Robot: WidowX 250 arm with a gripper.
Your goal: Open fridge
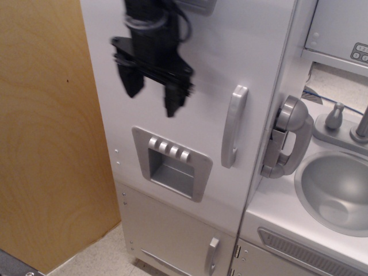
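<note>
White is most of what you see: the fridge [195,75] fills the middle of the view, its door shut flush against the cabinet. Your black claw [150,92] hangs in front of the upper door, blurred. Its two fingers [171,99] point down and stand clearly apart, with white door showing in the gap between them. It holds nothing. Whether the fingertips touch the door surface you cannot tell from this angle.

The silver bar handle [233,126] runs upright to the right of the claw, apart from it. The grey dispenser panel [171,163] with its four buttons sits just below the claw. Under the big door is a smaller door [172,236] with its own small handle [212,254]. To the right a grey phone [287,138] hangs on the cabinet side, beside the sink [333,190]. A wooden board [49,138] stands on the left.
</note>
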